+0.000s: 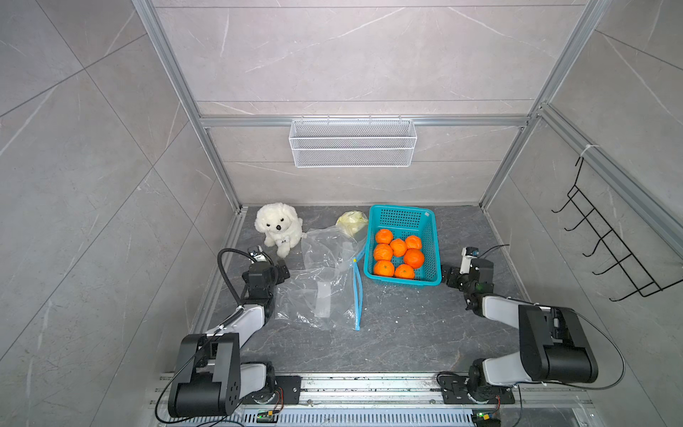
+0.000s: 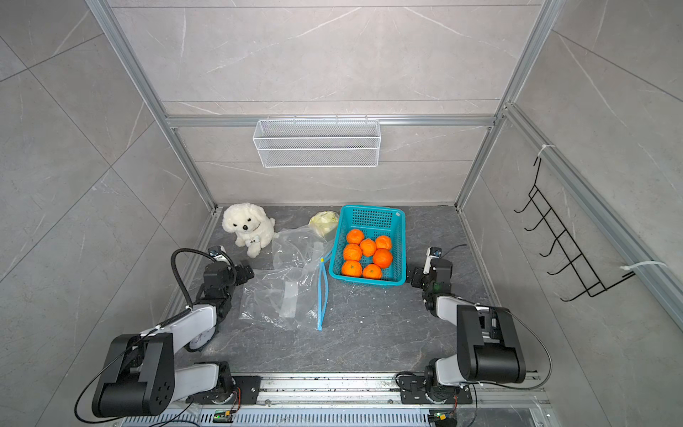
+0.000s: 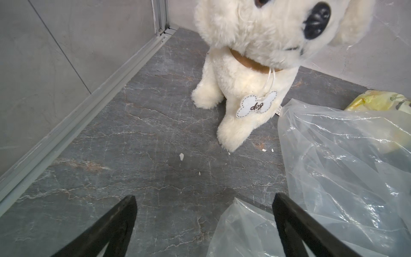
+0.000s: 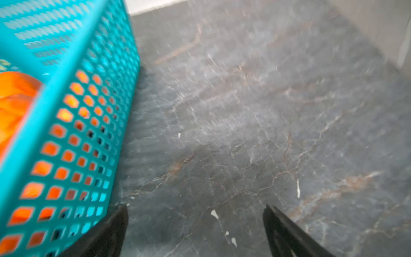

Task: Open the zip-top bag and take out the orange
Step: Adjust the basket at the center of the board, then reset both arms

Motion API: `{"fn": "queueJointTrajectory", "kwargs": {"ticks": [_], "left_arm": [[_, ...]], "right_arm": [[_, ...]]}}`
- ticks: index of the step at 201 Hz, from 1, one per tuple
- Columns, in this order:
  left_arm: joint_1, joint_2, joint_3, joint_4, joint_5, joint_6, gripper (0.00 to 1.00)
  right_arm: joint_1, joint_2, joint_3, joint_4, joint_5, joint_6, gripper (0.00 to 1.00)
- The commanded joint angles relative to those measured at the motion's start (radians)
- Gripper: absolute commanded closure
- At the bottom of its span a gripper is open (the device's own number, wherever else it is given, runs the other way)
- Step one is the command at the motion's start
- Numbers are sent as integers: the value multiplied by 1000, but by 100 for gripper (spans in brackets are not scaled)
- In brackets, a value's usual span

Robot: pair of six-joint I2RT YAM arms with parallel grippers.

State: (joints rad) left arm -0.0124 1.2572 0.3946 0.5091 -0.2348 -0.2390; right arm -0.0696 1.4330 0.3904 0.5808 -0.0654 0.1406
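Note:
The clear zip-top bag [image 1: 318, 295] [image 2: 281, 295] lies flat mid-table, its blue zip strip [image 1: 357, 295] along the right edge with the two sides parted. No orange shows through it. Several oranges [image 1: 398, 257] [image 2: 367, 257] sit in the teal basket [image 1: 403, 216] [image 2: 373, 216]. My left gripper [image 1: 282, 271] [image 2: 245, 271] [image 3: 204, 197] is open at the bag's left corner [image 3: 244, 229], which pokes up between the jaws without being pinched. My right gripper [image 1: 445, 275] [image 2: 412, 275] [image 4: 195, 207] is open over bare table beside the basket's right wall [image 4: 66, 133], with oranges [image 4: 13, 100] glowing through the holes.
A white plush dog [image 1: 279, 227] [image 3: 244, 66] sits at the back left, close ahead of my left gripper. A second crumpled clear bag [image 1: 329, 247] [image 3: 344, 166] and a yellowish packet [image 1: 351, 222] lie behind the zip-top bag. A wire basket [image 1: 353, 142] hangs on the back wall.

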Motion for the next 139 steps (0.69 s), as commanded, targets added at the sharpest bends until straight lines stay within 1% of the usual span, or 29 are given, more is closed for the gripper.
{"fn": "queueJointTrajectory", "kwargs": {"ticks": [1,11,20,26,30,36,42,53,64,78,89,96,104,111,125,135,139], "left_arm": [[25,5,15,162,-43,31,1],[36,3,21,156,-20,52,1],[36,-5,10,174,8,129,0],[37,-10,-14,204,8,179,0],[37,-22,-34,214,-7,191,0],[38,-56,-55,192,-35,178,0],[41,-81,-78,185,-25,172,0],[43,-71,-114,292,-17,172,0],[47,-65,-90,259,-21,161,0],[62,-34,-71,281,-11,155,0],[74,-40,-70,271,-28,129,0],[91,-47,-58,240,24,134,0],[106,-50,-32,172,63,152,0],[110,-41,-25,165,80,154,0],[139,-35,-25,158,179,125,1],[137,-80,-46,113,221,134,0],[137,-91,-61,124,225,138,0]], "right_arm": [[14,-18,-31,208,-25,-36,1],[28,-5,-29,231,-30,-51,1],[51,8,-38,260,-34,-79,1],[69,18,-40,269,-25,-100,1],[81,31,-40,282,-17,-109,1],[92,58,-36,299,-4,-117,1],[102,85,-32,329,7,-121,1],[116,77,-17,271,10,-139,1],[118,81,-24,294,16,-139,1],[120,98,-58,380,15,-139,1],[119,91,-89,421,61,-122,1],[120,92,-102,456,112,-101,1],[119,99,-107,477,132,-93,1],[119,95,-97,455,129,-94,1],[119,98,-89,441,96,-106,1],[120,96,-84,427,68,-119,1],[119,96,-84,429,63,-121,1]]}}
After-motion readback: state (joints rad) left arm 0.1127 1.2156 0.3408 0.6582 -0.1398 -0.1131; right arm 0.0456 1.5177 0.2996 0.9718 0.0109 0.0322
